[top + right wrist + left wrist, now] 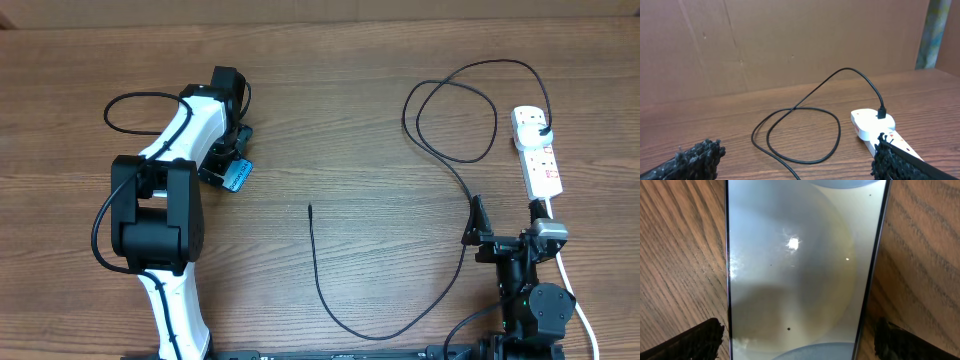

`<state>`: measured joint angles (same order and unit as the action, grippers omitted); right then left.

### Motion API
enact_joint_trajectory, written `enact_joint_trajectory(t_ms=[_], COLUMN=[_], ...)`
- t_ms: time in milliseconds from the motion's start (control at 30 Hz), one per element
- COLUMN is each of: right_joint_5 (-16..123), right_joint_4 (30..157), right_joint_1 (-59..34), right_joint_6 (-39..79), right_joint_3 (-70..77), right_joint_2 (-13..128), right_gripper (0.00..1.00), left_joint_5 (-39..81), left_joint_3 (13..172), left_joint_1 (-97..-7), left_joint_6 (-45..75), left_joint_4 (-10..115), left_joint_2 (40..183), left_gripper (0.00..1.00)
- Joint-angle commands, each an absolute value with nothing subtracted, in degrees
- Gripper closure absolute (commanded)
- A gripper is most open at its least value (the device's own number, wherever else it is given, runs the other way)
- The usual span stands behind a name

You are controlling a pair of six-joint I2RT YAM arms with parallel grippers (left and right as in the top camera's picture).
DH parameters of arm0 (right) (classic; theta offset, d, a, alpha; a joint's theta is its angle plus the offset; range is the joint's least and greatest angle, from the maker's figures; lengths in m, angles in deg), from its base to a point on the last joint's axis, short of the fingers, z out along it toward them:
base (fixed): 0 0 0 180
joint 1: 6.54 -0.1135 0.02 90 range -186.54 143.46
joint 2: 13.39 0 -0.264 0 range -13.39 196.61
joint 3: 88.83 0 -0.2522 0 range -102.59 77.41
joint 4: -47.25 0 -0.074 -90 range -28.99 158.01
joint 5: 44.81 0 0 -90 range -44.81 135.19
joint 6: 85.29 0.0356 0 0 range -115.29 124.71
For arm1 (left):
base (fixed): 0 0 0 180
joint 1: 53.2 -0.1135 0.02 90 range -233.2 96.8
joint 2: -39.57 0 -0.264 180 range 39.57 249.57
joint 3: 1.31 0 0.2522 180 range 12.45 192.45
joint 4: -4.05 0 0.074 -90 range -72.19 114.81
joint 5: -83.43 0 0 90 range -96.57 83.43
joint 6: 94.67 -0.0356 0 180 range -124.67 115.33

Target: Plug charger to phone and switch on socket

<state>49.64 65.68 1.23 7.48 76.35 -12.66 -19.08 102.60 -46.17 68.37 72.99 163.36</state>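
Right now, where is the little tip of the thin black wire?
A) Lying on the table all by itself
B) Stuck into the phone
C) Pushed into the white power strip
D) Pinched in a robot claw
A, because the charger's tip rests on the table by itself, well apart from the phone.

1. The overhead view looks straight down on the whole tabletop (pixel 330 120) from well above.
2. The left wrist view faces down, very close over the phone (pixel 795 270), whose screen fills the frame.
3. The right wrist view sits low and looks level across the tabletop at the socket (pixel 872 125) and the charger (pixel 846 69) loop. The overhead view shows both at 2 o'clock.
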Motion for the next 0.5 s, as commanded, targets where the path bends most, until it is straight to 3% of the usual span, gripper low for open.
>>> enact_joint_trajectory(t_ms=[0, 467], right_joint_5=[49.29, 49.29], right_joint_4=[65.48, 65.48], right_joint_1=[0.92, 0.92], right_joint_6=[7.55, 7.55], right_joint_3=[76.96, 76.96], right_joint_2=[-13.23, -13.23], right_gripper=[0.0, 0.0], left_joint_5=[-20.5, -20.72], left_joint_3=[103.01, 102.53], left_joint_1=[-46.08, -46.08], left_joint_6=[67.27, 67.32], left_joint_4=[73.65, 74.39], left_joint_2=[164.73, 164.93], left_gripper=[0.0, 0.0])
